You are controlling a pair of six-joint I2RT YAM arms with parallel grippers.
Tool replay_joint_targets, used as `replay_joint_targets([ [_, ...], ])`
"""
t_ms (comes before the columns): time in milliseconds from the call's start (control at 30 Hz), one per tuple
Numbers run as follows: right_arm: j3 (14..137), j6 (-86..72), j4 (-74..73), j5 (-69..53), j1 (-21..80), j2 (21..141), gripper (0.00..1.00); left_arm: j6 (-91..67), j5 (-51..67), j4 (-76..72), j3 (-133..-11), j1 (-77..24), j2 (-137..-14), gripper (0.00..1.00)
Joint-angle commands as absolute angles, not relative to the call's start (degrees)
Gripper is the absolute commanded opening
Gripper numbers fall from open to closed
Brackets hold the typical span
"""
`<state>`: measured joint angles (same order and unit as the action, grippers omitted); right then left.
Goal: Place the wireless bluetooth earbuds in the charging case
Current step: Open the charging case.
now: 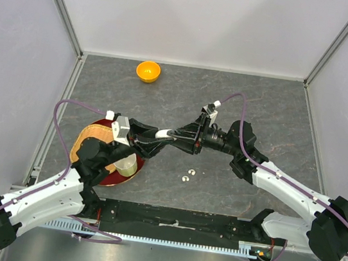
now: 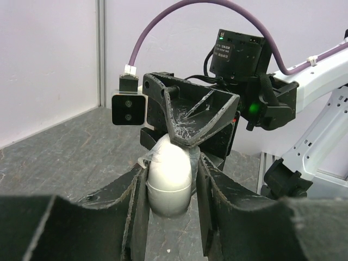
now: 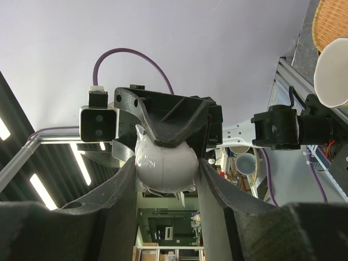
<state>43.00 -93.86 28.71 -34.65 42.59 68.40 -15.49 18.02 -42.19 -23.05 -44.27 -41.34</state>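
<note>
A white egg-shaped charging case [image 2: 169, 173] hangs above the table's middle, wrapped in clear film. My left gripper [image 2: 169, 187] is part open around its lower half, and my right gripper [image 3: 166, 182] is shut on the case [image 3: 164, 162] from the opposite side. In the top view the two grippers meet nose to nose, left [image 1: 172, 135] and right [image 1: 184, 134], with the case showing between them. Two small white earbuds [image 1: 185, 178] [image 1: 192, 171] lie on the table just in front of the grippers. No other earbuds show.
An orange bowl [image 1: 148, 71] sits at the back of the table. On the left, a red plate [image 1: 110, 180] carries a wicker basket [image 1: 94, 135] and a pale cup [image 1: 127, 165], under the left arm. Walls enclose three sides.
</note>
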Motion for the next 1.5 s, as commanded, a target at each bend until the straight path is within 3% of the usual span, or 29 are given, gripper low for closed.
replay_joint_targets([
  [0, 42.6, -94.7, 32.0, -33.7, 42.6, 67.5, 0.08, -16.1, 16.9, -45.6, -22.9, -44.6, -41.0, 0.43],
  [433, 42.4, -95.6, 34.6, -33.3, 42.6, 67.1, 0.08, -17.1, 18.1, -43.9, -23.4, -44.6, -42.8, 0.47],
  [1333, 41.3, -96.8, 36.0, -33.0, 42.5, 67.8, 0.08, -16.3, 17.5, -47.1, -22.7, -44.6, -43.8, 0.45],
  [1467, 41.3, -96.8, 36.3, -32.9, 42.5, 67.7, 0.08, -16.3, 17.8, -47.1, -22.8, -44.6, -44.0, 0.35],
])
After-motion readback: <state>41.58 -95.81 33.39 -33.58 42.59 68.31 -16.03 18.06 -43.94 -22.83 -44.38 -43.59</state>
